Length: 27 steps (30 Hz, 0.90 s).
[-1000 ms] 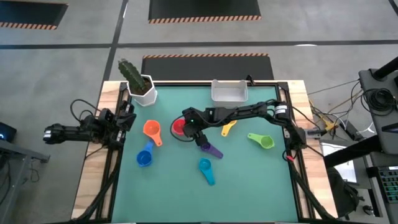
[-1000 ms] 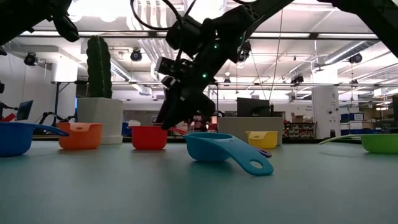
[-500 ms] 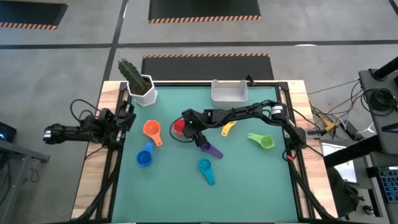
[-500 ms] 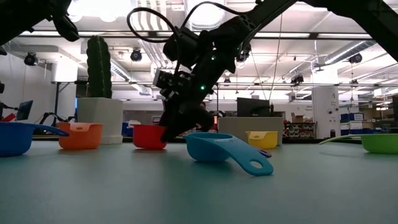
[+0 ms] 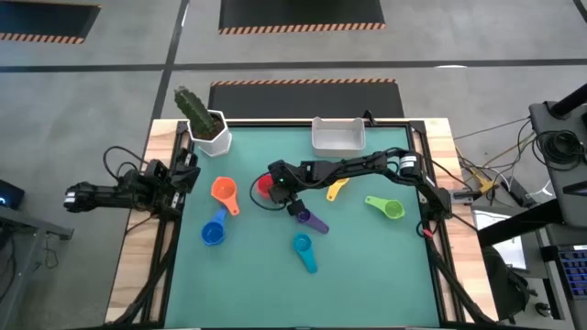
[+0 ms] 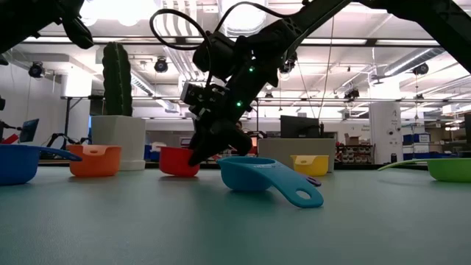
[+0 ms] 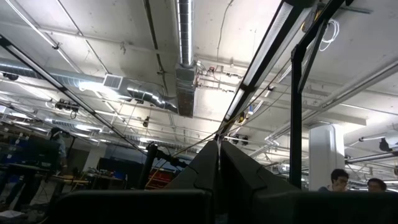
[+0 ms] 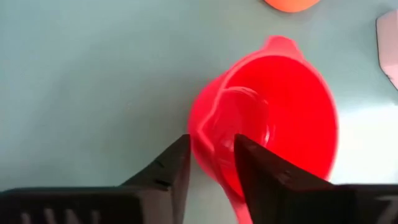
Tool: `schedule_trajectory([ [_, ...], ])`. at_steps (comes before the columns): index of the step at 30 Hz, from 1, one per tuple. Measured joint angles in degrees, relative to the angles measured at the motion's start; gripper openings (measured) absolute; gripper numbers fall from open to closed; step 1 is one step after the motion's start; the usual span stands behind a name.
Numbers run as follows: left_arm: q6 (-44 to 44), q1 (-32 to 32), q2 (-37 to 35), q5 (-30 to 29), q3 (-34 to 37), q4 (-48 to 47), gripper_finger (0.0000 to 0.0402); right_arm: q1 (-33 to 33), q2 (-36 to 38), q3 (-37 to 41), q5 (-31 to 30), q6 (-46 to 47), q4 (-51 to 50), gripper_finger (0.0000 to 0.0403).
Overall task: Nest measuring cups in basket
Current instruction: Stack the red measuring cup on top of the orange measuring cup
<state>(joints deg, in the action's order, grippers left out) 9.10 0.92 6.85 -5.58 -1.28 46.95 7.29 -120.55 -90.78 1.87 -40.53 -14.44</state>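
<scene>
Near the middle of the table [image 5: 367,275], the right gripper [image 5: 274,186] is down at the red cup [image 5: 263,186], its two fingers [image 8: 168,171] straddling the cup's wall on the handle side, one inside the bowl and one outside, closing on the rim. The red cup sits upright on the mat, mouth up; its handle is hidden under the gripper, so its long axis cannot be told. The orange cup [image 5: 223,191] lies just to its left, handle pointing toward the front edge. The blue cup [image 5: 213,233] is in front of the orange one. The purple cup [image 5: 308,219], teal cup [image 5: 303,246], yellow cup [image 5: 337,189] and green cup [image 5: 389,208] lie scattered to the right. The white basket [image 5: 338,135] stands at the back edge, well apart from the red cup. The left gripper [image 5: 188,174] waits at the table's left edge, fingers shut.
</scene>
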Motion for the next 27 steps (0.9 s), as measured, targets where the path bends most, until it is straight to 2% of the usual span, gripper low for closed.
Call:
schedule_trajectory([
  [7, 0.0, 0.0, 0.0, 0.0, 0.0, 0.1, 0.0000, -0.2, 0.0, -0.1, 0.0, 0.2, -0.3, 0.0035],
  [10, 0.0, 0.0, 0.0, 0.0, 0.0, 0.1, 0.0000, -0.4, 0.0, -1.7, 0.0, 3.7, -0.7, 0.0015],
  [17, 0.0, 0.0, 0.0, 0.0, 0.0, 0.6, 0.0000, -0.8, -0.1, -10.2, 0.1, 18.0, -5.5, 0.0009],
  [21, 0.0, 0.0, 0.0, 0.0, 0.0, 1.1, 0.0000, -0.9, -0.2, -15.1, 3.9, 25.7, -7.8, 0.0009],
  [27, 0.0, 0.0, 0.0, 0.0, 0.0, 2.7, 0.0000, -2.2, -0.3, -20.3, 4.6, 30.5, -8.1, 0.0009],
])
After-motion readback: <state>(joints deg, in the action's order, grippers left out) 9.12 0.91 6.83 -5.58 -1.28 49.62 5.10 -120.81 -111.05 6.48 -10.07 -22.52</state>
